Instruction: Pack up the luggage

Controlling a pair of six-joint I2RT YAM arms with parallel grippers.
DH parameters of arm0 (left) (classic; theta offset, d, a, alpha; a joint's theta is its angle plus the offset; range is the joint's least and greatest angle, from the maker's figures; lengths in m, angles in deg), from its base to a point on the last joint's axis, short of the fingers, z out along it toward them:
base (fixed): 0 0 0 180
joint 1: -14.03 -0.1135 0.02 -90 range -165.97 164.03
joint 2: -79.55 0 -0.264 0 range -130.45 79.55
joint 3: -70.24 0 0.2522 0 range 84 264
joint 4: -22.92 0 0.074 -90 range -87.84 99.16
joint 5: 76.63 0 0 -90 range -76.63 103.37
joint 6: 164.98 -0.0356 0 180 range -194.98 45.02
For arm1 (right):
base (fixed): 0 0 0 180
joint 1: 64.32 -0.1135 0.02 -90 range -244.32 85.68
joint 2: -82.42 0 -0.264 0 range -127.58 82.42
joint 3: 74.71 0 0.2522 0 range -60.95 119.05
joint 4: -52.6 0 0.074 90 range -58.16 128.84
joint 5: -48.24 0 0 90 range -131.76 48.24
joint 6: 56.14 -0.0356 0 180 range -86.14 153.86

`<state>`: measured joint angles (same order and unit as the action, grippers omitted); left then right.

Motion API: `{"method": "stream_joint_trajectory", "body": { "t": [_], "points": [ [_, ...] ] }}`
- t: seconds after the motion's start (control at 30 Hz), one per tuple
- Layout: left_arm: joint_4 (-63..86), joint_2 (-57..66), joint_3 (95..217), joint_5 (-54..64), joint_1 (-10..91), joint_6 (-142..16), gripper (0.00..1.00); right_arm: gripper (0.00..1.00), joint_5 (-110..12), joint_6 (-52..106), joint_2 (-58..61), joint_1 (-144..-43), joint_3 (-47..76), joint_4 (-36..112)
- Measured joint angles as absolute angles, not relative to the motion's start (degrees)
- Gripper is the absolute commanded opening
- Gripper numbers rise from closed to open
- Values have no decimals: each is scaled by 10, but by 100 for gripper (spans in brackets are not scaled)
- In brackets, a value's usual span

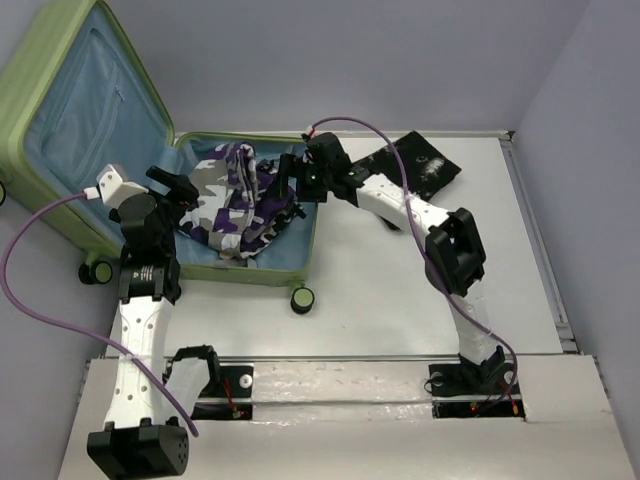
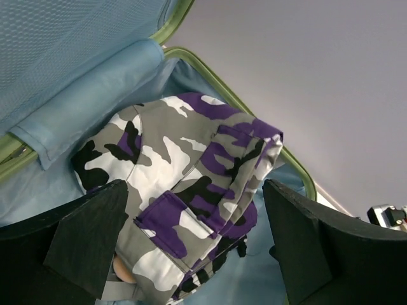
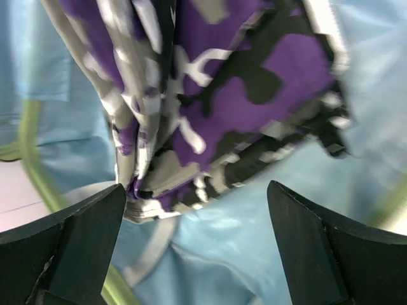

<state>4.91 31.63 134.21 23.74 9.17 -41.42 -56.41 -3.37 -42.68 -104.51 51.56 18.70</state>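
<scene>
Top view: luggage [image 1: 88,95] open at worktop [image 1: 400,290] far-left corner, camo garment [image 1: 235,195] bunched in base shell, so packing begun. Left tool [image 1: 178,186] at garment's left edge, right tool [image 1: 297,182] at right edge. Both arms reach forward, wrists tipped down.
Left wrist: tool spread, pinching nothing, garment beneath.
Right wrist: tool spread, garment free below.

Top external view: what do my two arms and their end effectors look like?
Both the left arm and right arm have white links and black joints. A purple cable loops off each. The left end effector and right end effector are black, with flat, wedge-shaped fingers.
</scene>
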Motion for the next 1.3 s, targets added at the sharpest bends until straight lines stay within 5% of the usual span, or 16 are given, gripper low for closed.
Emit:
{"method": "stream_joint_trajectory", "body": {
  "t": [0.33,0.63,0.9,1.3],
  "points": [
    [65,377,1302,148,124,-428,99,99,-504,13,-250,-978,374,171],
    [149,252,1297,157,483,-427,99,100,-466,-18,-108,-682,139,232],
    [197,91,1340,183,605,-438,99,100,-501,-60,-161,-571,83,293],
    [230,-91,1463,213,639,-464,99,92,-577,-112,-392,-556,226,359]
  ]
}}
